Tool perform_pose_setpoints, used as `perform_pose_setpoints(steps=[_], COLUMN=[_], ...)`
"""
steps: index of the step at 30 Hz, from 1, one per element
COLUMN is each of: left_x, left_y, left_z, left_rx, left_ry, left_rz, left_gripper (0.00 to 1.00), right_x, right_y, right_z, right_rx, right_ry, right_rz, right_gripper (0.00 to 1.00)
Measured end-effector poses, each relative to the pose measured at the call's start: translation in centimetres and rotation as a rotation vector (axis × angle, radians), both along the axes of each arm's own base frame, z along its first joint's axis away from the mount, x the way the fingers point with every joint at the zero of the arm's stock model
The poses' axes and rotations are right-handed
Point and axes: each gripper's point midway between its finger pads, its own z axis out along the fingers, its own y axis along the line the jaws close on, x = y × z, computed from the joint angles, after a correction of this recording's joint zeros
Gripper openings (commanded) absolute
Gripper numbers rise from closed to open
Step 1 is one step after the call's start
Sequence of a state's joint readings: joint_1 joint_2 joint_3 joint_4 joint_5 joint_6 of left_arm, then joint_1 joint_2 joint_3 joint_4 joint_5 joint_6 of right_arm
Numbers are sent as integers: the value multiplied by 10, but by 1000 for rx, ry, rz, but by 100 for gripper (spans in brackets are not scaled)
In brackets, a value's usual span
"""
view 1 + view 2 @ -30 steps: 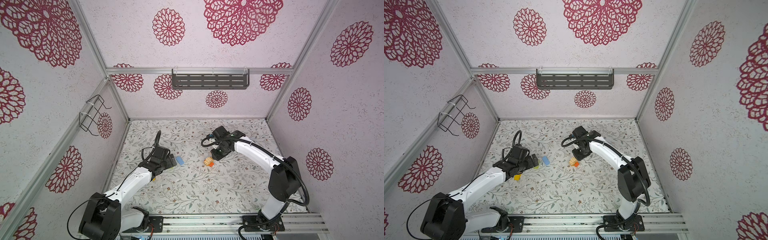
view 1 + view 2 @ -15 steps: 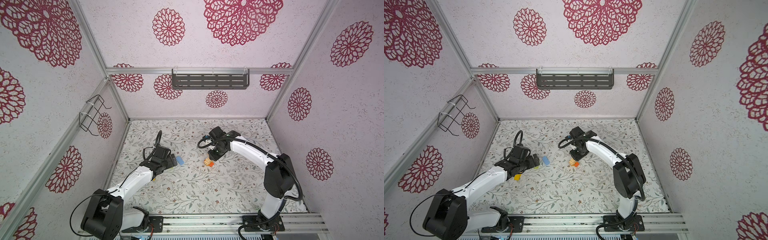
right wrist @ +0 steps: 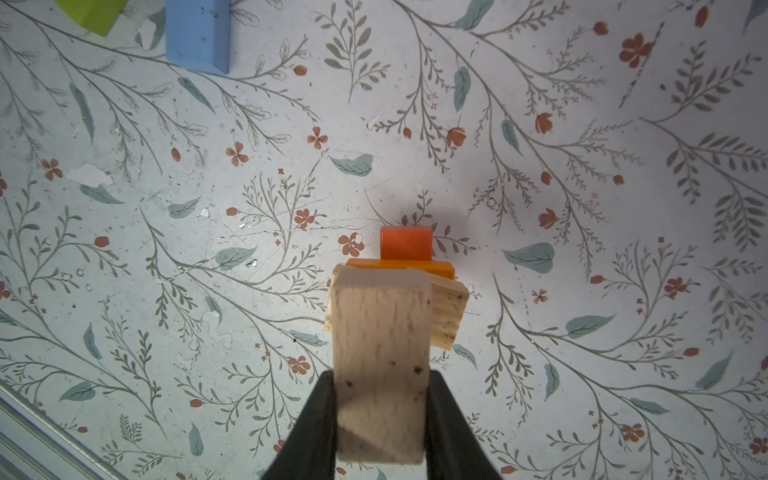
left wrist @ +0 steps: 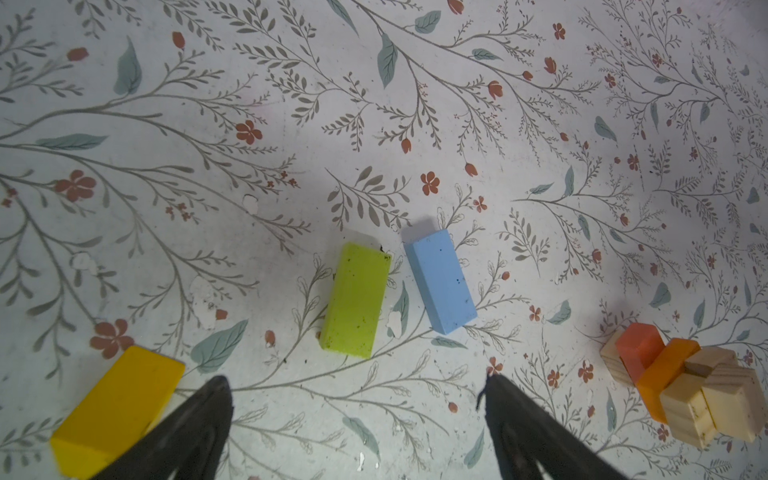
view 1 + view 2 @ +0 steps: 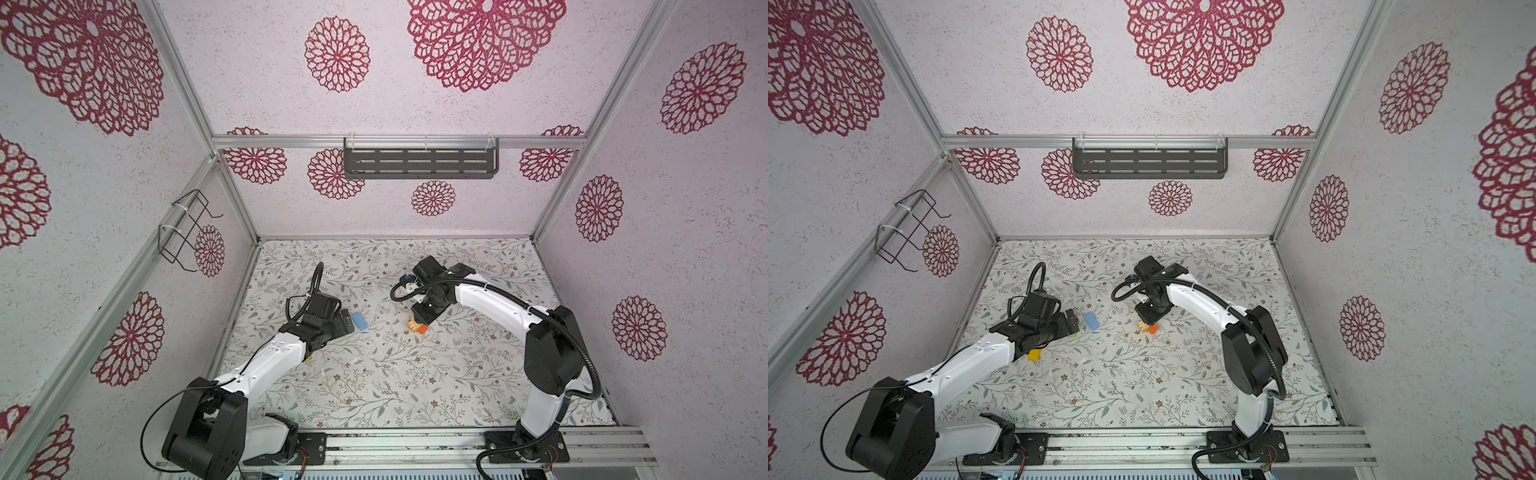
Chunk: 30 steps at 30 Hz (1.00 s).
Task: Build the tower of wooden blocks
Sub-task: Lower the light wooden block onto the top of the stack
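A worn floral-print mat floors a booth papered in red medallions. The right gripper has its dark fingers pinched on the long sides of a plain tan block, smooth-sawn and speckled. Just past the fingertips stands the wood block tower: grooved tan pieces, a flat orange slab and an orange-red block. Whether the held block touches it cannot be told. The right arm arches up from the front rail, wrist turned down. The left gripper hangs spread wide and empty on a low, outstretched left arm. A lime-green block and a light-blue block lie flat just ahead of its tips, and a yellow block lies beside one finger. Bare mat runs on to the back wall.
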<state>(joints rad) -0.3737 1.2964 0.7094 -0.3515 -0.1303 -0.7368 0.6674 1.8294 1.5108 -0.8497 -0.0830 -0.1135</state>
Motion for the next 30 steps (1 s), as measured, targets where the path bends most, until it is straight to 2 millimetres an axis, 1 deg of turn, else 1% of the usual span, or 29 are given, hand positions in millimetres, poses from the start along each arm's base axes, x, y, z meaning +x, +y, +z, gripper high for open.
perform_pose_setpoints(steps=[4, 19, 30], left_x=[0, 0, 0], left_y=[-1, -1, -2], left_z=[0, 0, 0], left_rx=[-4, -8, -8], left_ry=[1, 2, 3], left_rz=[-3, -6, -7], left_gripper=[97, 97, 97], right_x=[-1, -1, -1], right_y=[0, 1, 1], right_z=[-4, -5, -12], right_rx=[-7, -11, -23], right_ry=[9, 8, 22], right_rz=[1, 3, 3], right_gripper=[28, 30, 31])
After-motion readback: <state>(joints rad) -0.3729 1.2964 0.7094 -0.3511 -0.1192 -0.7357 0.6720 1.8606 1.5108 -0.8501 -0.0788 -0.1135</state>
